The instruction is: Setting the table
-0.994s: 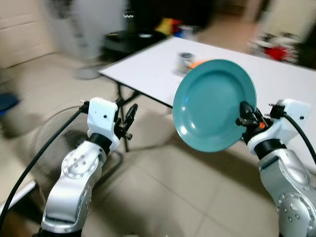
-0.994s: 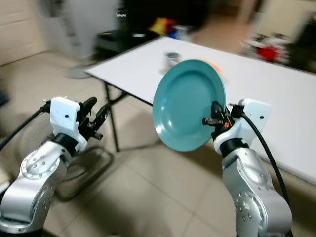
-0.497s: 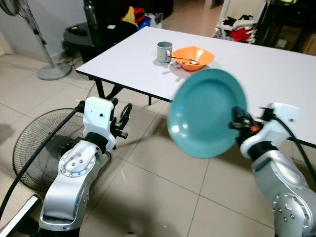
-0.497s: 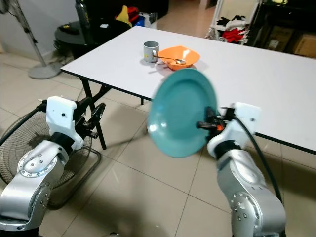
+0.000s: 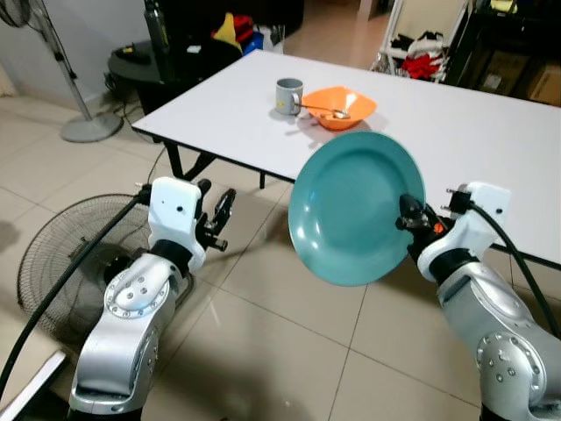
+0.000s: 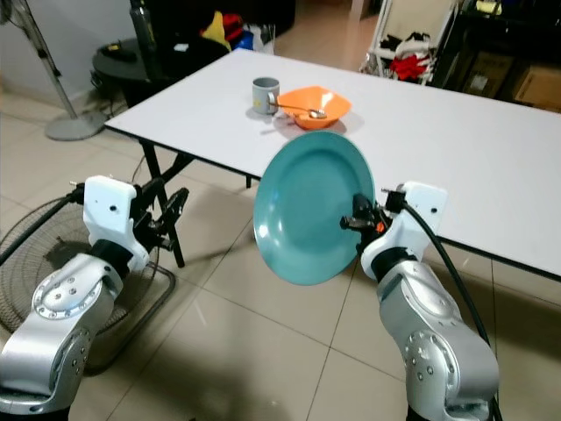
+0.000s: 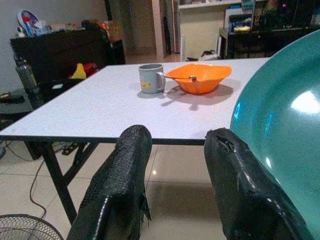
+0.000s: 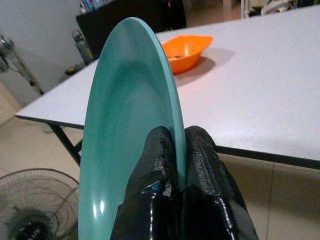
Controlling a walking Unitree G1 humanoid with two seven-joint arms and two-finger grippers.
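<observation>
Before the white table (image 5: 491, 140), teal plate (image 5: 355, 206) on edge, right gripper (image 5: 410, 219) pinching rim

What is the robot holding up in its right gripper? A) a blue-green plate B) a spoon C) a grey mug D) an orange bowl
A: the right gripper pinches the rim of the blue-green plate, held on edge in front of the white table.
</observation>
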